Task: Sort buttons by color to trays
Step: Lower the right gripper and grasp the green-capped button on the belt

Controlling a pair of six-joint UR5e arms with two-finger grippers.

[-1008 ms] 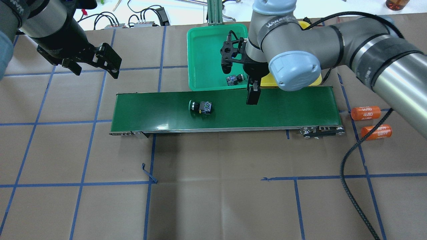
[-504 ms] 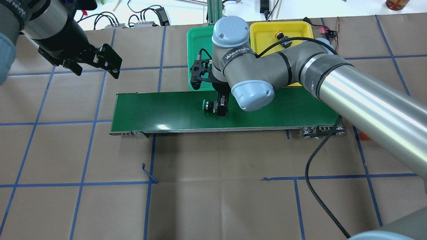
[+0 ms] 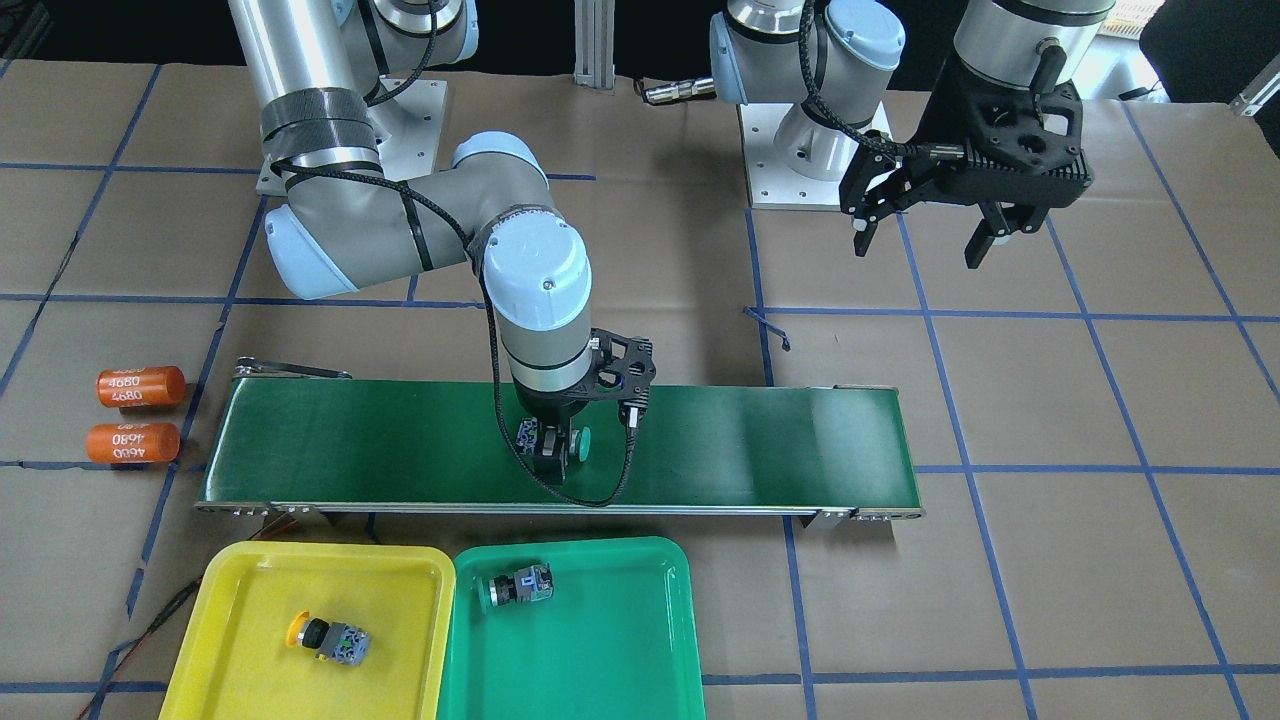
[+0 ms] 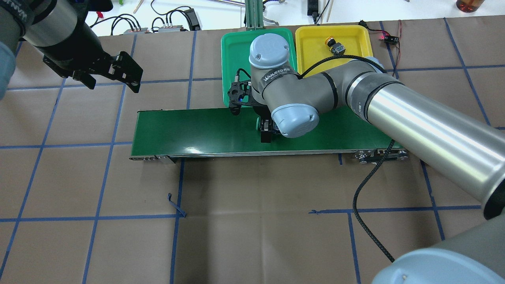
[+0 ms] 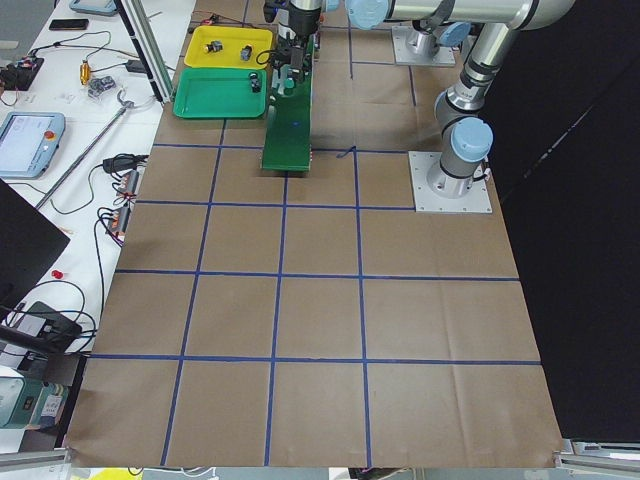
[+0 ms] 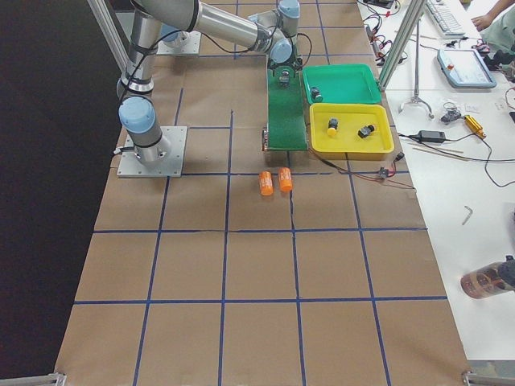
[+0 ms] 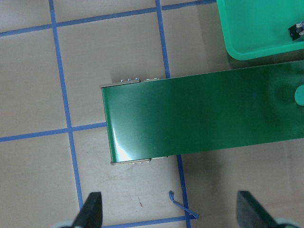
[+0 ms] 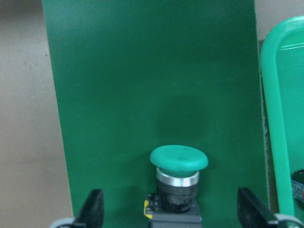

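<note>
Robotics lab: brown-papered table (image 4: 252,244) gridded with blue tape (image 4: 98,216); white side bench (image 5: 70,215) carrying teach pendant (image 5: 28,142) and cables (image 5: 125,172).

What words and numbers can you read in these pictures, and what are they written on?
"4680": on the upper orange cylinder.
"4680", upside down: on the lower orange cylinder.
Lettering on the black band round the right arm: too unclear to read with certainty.
Sticker on the green-capped button in the green plastic tray: too small to read.
</note>
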